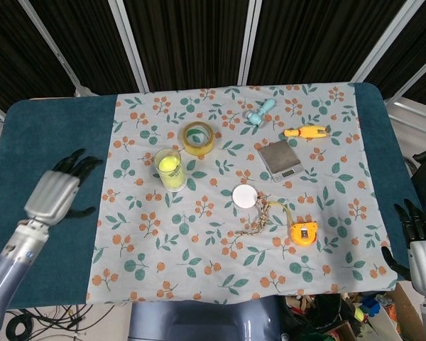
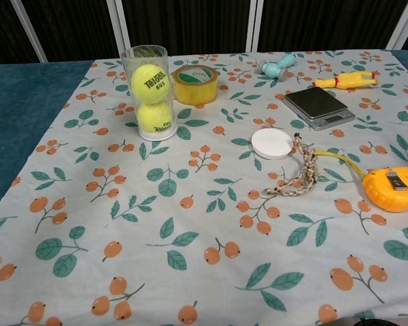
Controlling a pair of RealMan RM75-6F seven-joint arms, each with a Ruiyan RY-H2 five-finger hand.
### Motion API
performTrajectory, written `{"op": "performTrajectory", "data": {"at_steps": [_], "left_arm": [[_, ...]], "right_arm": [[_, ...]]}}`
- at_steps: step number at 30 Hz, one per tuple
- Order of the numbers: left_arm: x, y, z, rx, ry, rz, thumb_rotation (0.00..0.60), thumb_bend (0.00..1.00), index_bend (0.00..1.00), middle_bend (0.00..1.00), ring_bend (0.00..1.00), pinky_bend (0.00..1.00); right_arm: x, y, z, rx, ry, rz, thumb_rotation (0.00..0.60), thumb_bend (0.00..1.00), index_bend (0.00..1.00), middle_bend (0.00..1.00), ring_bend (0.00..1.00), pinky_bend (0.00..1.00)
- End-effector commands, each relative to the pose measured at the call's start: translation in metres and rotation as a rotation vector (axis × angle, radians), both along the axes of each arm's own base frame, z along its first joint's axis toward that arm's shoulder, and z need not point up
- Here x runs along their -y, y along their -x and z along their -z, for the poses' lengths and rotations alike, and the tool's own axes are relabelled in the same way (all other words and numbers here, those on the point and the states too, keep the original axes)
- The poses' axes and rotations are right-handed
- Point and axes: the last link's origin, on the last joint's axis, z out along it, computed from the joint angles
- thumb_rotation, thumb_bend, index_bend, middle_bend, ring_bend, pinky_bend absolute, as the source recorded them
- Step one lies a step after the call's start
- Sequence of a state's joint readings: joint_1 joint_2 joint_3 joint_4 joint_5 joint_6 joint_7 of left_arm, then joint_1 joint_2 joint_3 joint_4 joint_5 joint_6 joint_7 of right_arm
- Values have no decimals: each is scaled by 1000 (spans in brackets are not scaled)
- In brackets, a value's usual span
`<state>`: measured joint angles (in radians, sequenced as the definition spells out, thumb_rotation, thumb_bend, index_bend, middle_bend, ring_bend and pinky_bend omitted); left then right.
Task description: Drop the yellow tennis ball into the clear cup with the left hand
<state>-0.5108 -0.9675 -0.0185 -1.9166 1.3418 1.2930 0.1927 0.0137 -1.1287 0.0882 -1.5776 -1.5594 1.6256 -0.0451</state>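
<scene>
A clear cup [image 1: 168, 169] [image 2: 148, 93] stands upright on the floral cloth, left of centre. Two yellow tennis balls are stacked inside it, the upper one [image 2: 150, 79] above the lower one [image 2: 155, 116]. My left hand [image 1: 55, 194] hovers over the dark blue table edge, well left of the cup, fingers spread and empty. The chest view does not show that hand. My right hand [image 1: 419, 245] hangs off the table's right front corner, fingers apart, holding nothing.
A yellow tape roll [image 1: 198, 138] sits just right of the cup. Further right are a grey scale [image 1: 280, 158], a white disc [image 1: 246, 196], a braided cord [image 1: 259, 221], an orange tape measure [image 1: 304, 232], a yellow toy [image 1: 306, 132] and a teal toy [image 1: 259, 111].
</scene>
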Motion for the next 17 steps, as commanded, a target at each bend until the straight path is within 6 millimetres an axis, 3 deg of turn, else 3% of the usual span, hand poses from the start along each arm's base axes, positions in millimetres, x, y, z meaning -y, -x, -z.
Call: {"op": "performTrajectory", "data": {"at_steps": [1,3,9,17], "left_arm": [[72,62,-11,1,-75,-35,600,8,162,155,23,183],[88,79,-17,23,-135,-33,600,9,162,156,23,183],[110,109,-26,92,-167,-63,600,15,160,158,23,186],[114,109,-30,74,-166,-66,600,15,145,156,23,187]], "right_arm": [[0,-1,1,-3,-2,-2,600,221,0,0,86,209],[0,-1,2,-5,-4,-5,600,222,0,0,86,208],[0,-2,2,-8,-3,-6,600,222,0,0,86,208],[0,-1,1,-12,-1,-7,600,222,0,0,86,208]]}}
